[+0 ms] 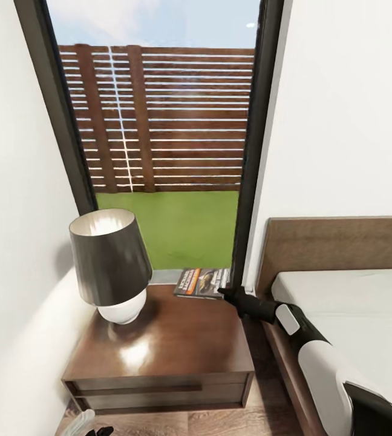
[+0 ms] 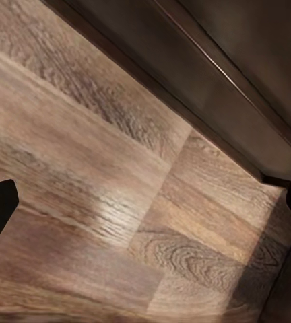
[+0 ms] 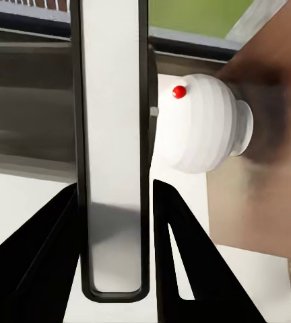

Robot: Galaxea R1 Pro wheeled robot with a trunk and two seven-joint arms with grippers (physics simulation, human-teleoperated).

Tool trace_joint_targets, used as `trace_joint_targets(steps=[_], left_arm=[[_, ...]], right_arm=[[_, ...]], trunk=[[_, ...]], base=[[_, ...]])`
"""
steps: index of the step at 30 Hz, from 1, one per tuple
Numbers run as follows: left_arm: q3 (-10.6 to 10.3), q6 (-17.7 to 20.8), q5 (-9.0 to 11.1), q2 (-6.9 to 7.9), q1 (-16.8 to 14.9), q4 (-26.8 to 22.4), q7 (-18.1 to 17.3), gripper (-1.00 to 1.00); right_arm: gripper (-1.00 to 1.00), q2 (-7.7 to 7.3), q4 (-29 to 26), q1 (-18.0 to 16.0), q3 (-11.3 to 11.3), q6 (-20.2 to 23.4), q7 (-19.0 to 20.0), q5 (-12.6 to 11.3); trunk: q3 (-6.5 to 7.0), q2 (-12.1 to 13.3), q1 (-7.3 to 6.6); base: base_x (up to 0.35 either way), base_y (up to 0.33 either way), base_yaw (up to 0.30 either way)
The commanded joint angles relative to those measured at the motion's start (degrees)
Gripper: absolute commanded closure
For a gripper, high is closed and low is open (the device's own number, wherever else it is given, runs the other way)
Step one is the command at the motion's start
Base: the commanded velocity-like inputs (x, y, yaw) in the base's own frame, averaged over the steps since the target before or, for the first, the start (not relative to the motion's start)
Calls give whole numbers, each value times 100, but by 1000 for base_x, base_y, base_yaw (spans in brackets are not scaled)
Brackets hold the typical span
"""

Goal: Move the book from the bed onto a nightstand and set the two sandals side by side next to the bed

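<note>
nightstand (image 1: 178, 345): brown and shiny, beside the bed (image 1: 365, 315)
on it: a lamp (image 1: 111, 266) at the left, the book (image 1: 202, 283) at the back edge

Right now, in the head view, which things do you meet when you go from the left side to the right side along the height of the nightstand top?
Lamp → book at the back edge of the nightstand → right tool at the book's corner → bed.

Home bedroom: bed (image 1: 353, 321), nightstand (image 1: 160, 357), lamp (image 1: 111, 266).
</note>
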Motion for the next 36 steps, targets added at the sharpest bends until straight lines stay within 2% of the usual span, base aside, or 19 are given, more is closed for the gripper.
trace_joint_targets(steps=[1, 4, 13, 29, 36], left_arm=[[-6, 42, 49, 7, 10, 9, 14, -100], [2, 118, 77, 13, 50, 19, 26, -100], [21, 266, 105, 14, 151, 28, 30, -100], [42, 293, 104, 19, 166, 29, 31, -100], [360, 303, 112, 20, 167, 19, 25, -100]], right_arm=[[100, 11, 5, -5, -40, 29, 16, 29], [100, 24, 19, -9, -16, 49, 19, 58], [100, 32, 42, -13, 142, 60, 15, 84], [100, 33, 50, -17, 180, 96, 24, 85], [100, 33, 44, -22, 182, 102, 42, 81]], trunk=[[-5, -2, -1], [-5, -2, -1], [-167, -363, 197], [-454, -1005, 549], [-580, -1286, 702]], base=[[21, 0, 0], [14, 0, 0], [5, 0, 0], [0, 0, 0], [0, 0, 0]])
